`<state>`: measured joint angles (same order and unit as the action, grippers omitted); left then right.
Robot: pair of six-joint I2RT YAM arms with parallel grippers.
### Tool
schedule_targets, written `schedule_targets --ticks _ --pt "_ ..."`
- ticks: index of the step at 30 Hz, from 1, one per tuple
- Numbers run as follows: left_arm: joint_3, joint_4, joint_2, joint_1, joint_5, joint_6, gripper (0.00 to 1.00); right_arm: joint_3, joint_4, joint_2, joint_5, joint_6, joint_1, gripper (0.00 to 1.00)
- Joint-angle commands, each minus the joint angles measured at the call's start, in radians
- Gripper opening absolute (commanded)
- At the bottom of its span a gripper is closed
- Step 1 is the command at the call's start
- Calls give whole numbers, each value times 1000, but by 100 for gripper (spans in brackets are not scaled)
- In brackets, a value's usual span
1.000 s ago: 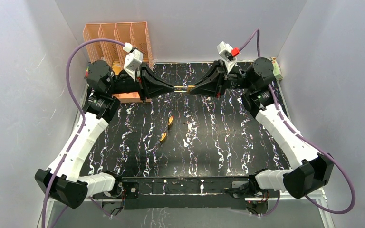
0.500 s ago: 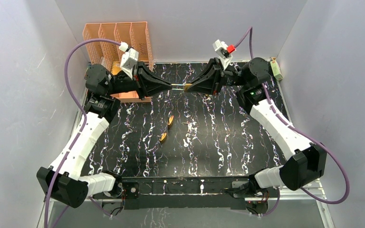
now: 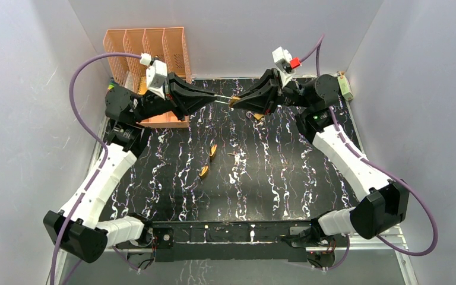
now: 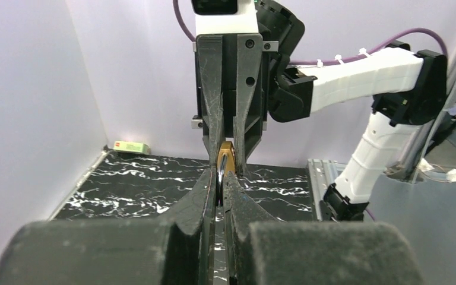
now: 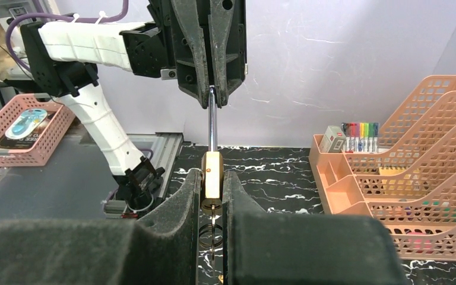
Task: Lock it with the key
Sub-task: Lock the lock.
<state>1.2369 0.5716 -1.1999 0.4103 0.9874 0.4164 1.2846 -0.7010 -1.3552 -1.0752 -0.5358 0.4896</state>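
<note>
A brass padlock [image 5: 212, 174] is held in the air over the far middle of the table, with my right gripper [image 5: 212, 178] shut on its body. The silver shackle [image 5: 212, 122] sticks out of the padlock toward my left gripper [image 4: 219, 178], which is shut on the shackle's end. A key [image 5: 212, 218] sits in the bottom of the padlock, seen edge-on between the right fingers, and a key ring [image 5: 211, 236] hangs from it. In the top view both grippers, left [image 3: 212, 98] and right [image 3: 236, 102], meet tip to tip.
Two small brass pieces [image 3: 213, 149] [image 3: 203, 172] lie on the black marbled mat [image 3: 285, 178] mid-table. An orange mesh desk organizer [image 3: 145, 47] stands at the far left corner. A small green-and-white box [image 3: 347, 87] sits at the far right edge.
Both grippers have risen and moved toward the back wall, still joined through the padlock. Both wrists have tilted and their cables have swung.
</note>
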Motion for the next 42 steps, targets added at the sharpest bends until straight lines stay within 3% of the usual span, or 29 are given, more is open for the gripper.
schedule_targets --ticks 1,11,27,31,37,42 --pt "-35 -227 -50 147 57 -109 0 101 -111 -25 154 1 137 0" --pt "-39 -333 -35 147 12 -196 0 234 -376 -173 0 -408 135 0" --pt "-92 -64 -73 196 -18 -7 0 396 -570 -316 -27 -727 136 0" --pt "-102 -60 -85 239 -71 -7 0 393 -577 -307 -13 -684 135 0" --pt "-131 -24 -82 271 -89 48 0 261 -360 -146 92 -310 135 0" --pt "-200 -41 -44 273 -114 35 0 291 -363 -142 104 -303 135 0"
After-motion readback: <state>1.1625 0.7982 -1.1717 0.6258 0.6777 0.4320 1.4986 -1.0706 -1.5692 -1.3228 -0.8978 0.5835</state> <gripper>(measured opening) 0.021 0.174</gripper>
